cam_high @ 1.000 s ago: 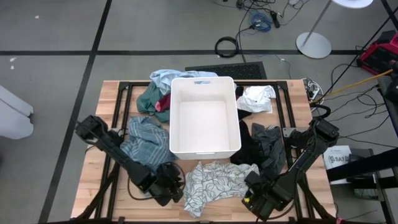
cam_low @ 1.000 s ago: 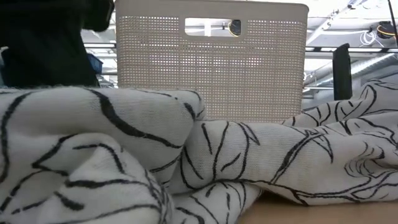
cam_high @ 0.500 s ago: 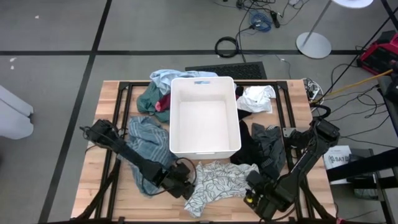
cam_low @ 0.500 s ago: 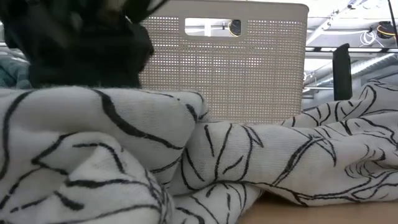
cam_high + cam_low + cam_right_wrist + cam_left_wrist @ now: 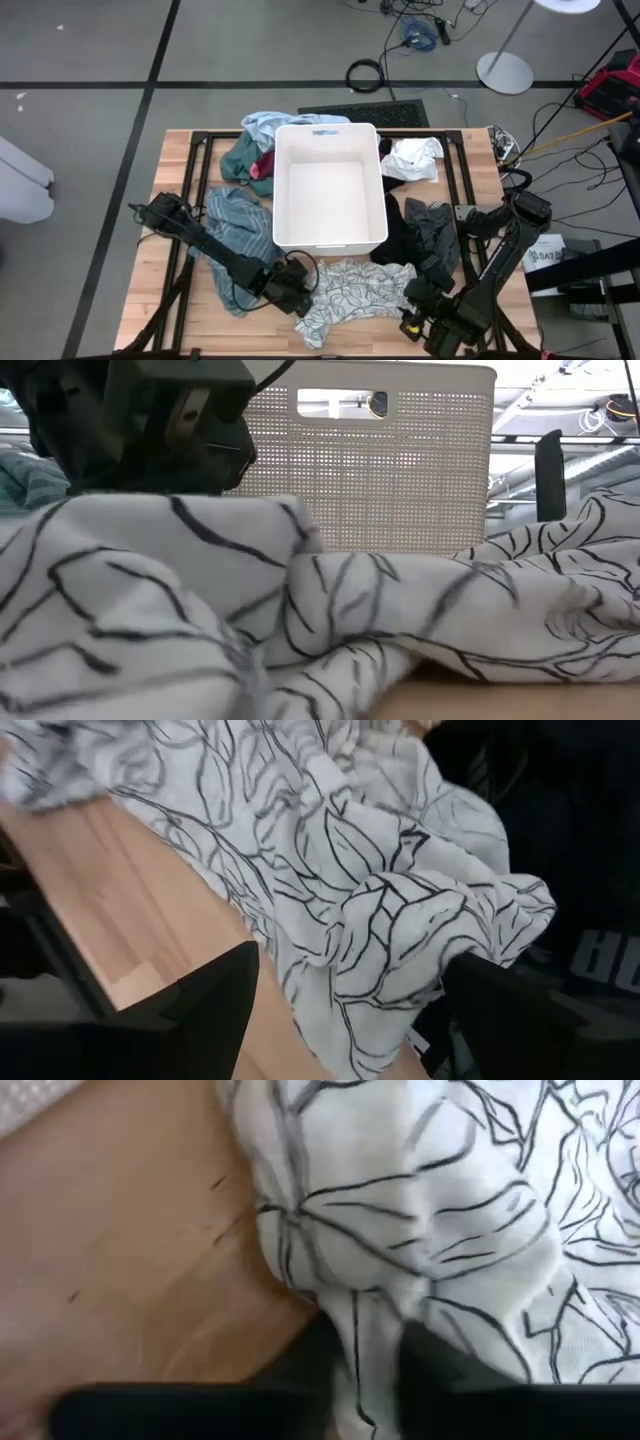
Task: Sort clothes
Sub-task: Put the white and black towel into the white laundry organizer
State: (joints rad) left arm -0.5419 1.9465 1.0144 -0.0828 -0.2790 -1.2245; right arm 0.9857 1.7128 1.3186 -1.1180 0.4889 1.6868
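Nearest the table's front edge, the left gripper pinches a fold of the white leaf-patterned garment, its fingers closed on the cloth. Beside it, the right gripper sits at that garment's other end, fingers spread wide, seemingly gripping nothing. Behind stands the white bin, with the teal striped garment left of it, black and grey clothes right, and more clothes heaped beyond.

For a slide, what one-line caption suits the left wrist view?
Left gripper pinching a fold of white leaf-patterned fabric garment on the wooden table.
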